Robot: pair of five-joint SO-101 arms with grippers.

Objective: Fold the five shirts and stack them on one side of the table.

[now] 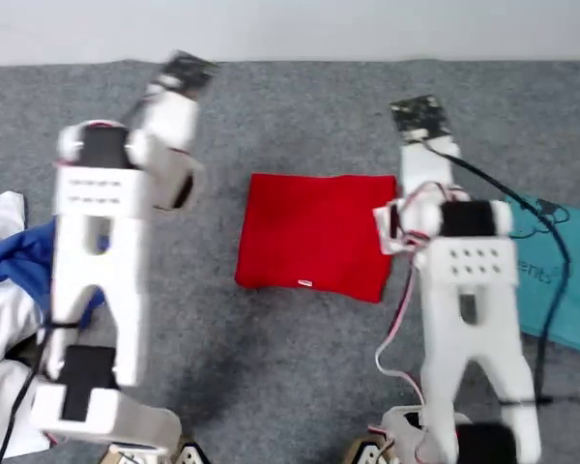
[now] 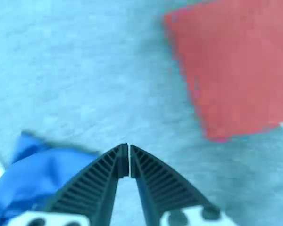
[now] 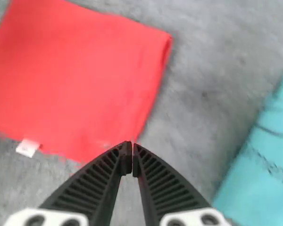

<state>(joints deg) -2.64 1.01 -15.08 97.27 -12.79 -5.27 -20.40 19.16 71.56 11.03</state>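
Note:
A folded red shirt (image 1: 317, 235) lies flat in the middle of the grey table, with a small white tag at its near edge (image 3: 27, 148). My left gripper (image 2: 129, 161) hangs shut above bare table between the red shirt (image 2: 236, 66) and a blue shirt (image 2: 35, 174). My right gripper (image 3: 131, 157) is shut, its tips over the red shirt's near right edge (image 3: 75, 84). A teal shirt (image 1: 561, 280) lies at the table's right side, seen too from the right wrist (image 3: 259, 169). Blue and white shirts (image 1: 10, 290) sit crumpled at the left edge.
The grey felt table (image 1: 300, 377) has free room in front of the red shirt and behind it. A black cable (image 1: 541, 242) runs from the right arm across the teal shirt. The table's far edge meets a pale wall.

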